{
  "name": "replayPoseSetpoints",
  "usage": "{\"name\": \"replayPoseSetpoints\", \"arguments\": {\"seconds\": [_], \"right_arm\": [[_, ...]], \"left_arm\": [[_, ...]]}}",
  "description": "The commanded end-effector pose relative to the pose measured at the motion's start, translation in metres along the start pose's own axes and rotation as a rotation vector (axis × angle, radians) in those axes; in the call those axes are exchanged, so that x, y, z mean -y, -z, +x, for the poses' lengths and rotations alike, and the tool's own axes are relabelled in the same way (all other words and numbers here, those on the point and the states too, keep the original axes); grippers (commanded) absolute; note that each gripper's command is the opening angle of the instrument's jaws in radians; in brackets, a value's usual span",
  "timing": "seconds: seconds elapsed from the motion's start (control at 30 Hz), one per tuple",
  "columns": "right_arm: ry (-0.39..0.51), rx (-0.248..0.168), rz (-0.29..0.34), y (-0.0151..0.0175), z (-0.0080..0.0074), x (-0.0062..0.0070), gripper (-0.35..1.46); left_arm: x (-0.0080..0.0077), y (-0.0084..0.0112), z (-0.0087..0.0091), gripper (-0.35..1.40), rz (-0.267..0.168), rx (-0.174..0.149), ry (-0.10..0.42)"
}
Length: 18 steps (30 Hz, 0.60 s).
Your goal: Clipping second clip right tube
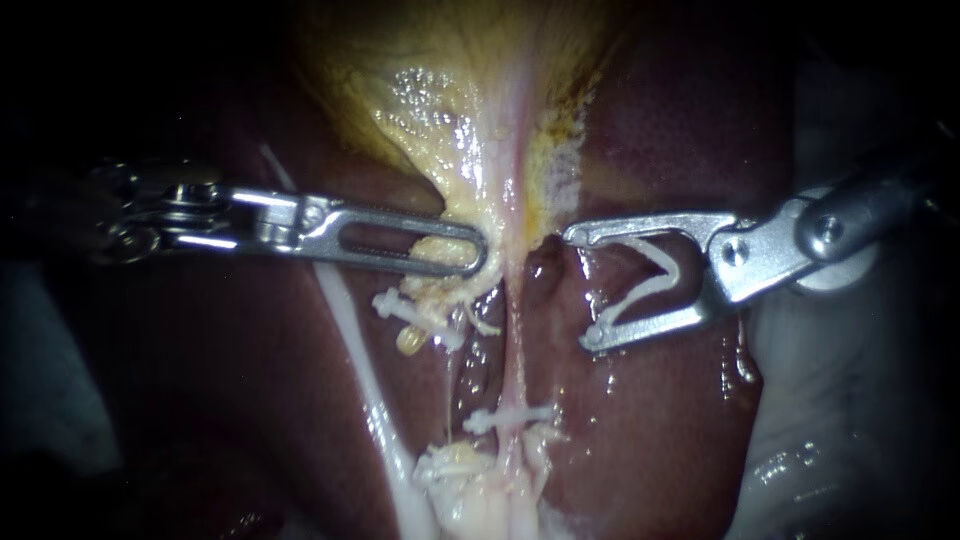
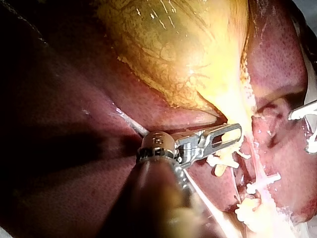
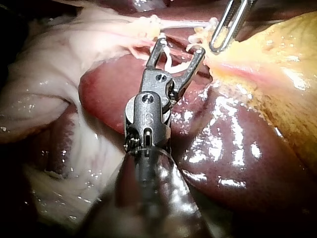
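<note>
1. The left instrument [image 1: 470, 250] is clamping the gallbladder [image 1: 450, 100] neck, apparently to tension the right tube [image 1: 515, 340].
2. The right instrument [image 1: 580, 288] is hovering just beside that tube, jaws spread and cradling an unclosed clip [image 1: 662, 262], above the set clip [image 1: 505, 415].

Cut off or dark
The yellow glistening gallbladder [image 1: 440, 90] runs past the endoscope view's top; the shaft of the left instrument [image 1: 478, 255] sinks in darkness; the left wrist view cuts the right instrument [image 2: 299, 132] and its white plastic clip [image 2: 312, 144].
</note>
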Motion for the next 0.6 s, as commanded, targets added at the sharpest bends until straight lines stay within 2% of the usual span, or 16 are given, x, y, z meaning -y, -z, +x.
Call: {"name": "replayPoseSetpoints", "arguments": {"seconds": [0.03,0.17,0.23,0.43,0.53,0.6], "right_arm": [[0.0,0.0,0.0,0.0,0.0,0.0,0.49],[0.0,0.002,-0.003,0.0,0.0,0.0,0.49],[0.0,0.002,-0.003,0.0,0.0,0.0,0.49],[0.001,0.002,-0.003,-0.0001,0.0,0.0001,0.49],[0.001,0.002,-0.003,-0.0001,0.0,0.0001,0.49],[0.007,0.002,-0.004,-0.0002,0.0,0.0002,0.49]], "left_arm": [[0.0001,0.0001,0.0,-0.35,0.0,0.0,0.0],[0.0008,0.0009,-0.0001,-0.35,0.004,-0.004,0.003],[0.0016,0.0021,-0.0007,-0.35,0.013,-0.012,0.009],[0.0042,0.0067,-0.0023,-0.35,0.002,0.014,0.033],[0.0048,0.008,-0.0025,-0.35,-0.002,0.023,0.025],[0.0049,0.0082,-0.0025,-0.35,0.0,0.025,0.026]]}}
